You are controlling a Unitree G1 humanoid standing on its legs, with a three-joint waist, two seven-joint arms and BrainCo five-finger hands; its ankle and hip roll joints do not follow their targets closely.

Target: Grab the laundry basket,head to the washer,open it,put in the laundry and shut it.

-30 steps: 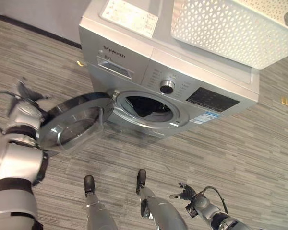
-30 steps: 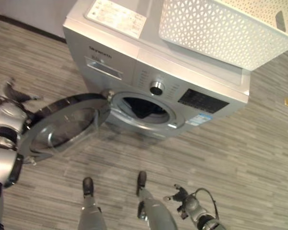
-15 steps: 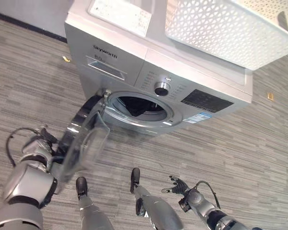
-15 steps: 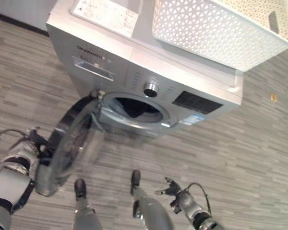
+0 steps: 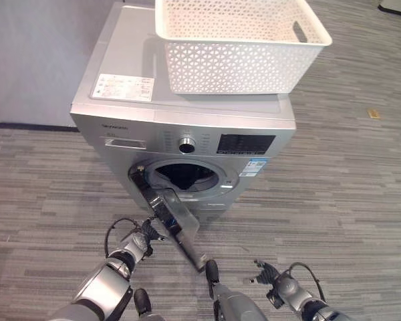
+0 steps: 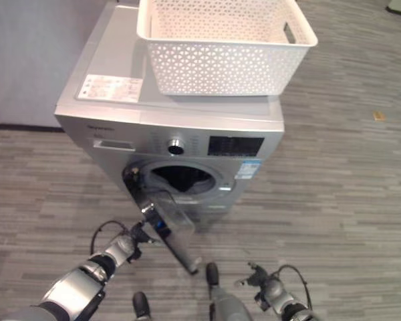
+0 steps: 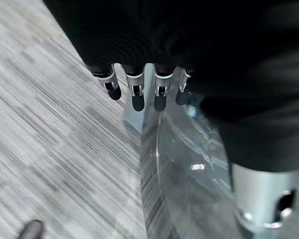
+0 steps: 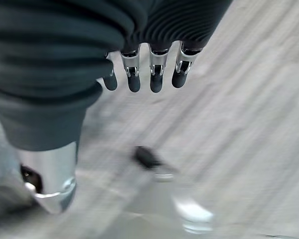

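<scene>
I see basket (image 5: pixel 237 47) on washer (image 5: pixel 120 100) top, toward right rear corner. Door (image 5: pixel 174 224) ajar, swung outward. My left hand (image 5: pixel 146 234) at door's outer face, fingers (image 7: pixel 133 94) straight, grasping nothing. Right hand (image 5: pixel 271 275) low over floor (image 5: pixel 347 187), fingers relaxed, well apart from washer.

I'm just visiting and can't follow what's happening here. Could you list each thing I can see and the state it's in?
Washer: standing, dark laundry visible in its drum.
Washer door: partly open, swung out from the opening.
Laundry basket: on top of the washer, looks empty.
Left hand: open, fingers against the door's outer side.
Right hand: open, low by the floor, holding nothing.
</scene>
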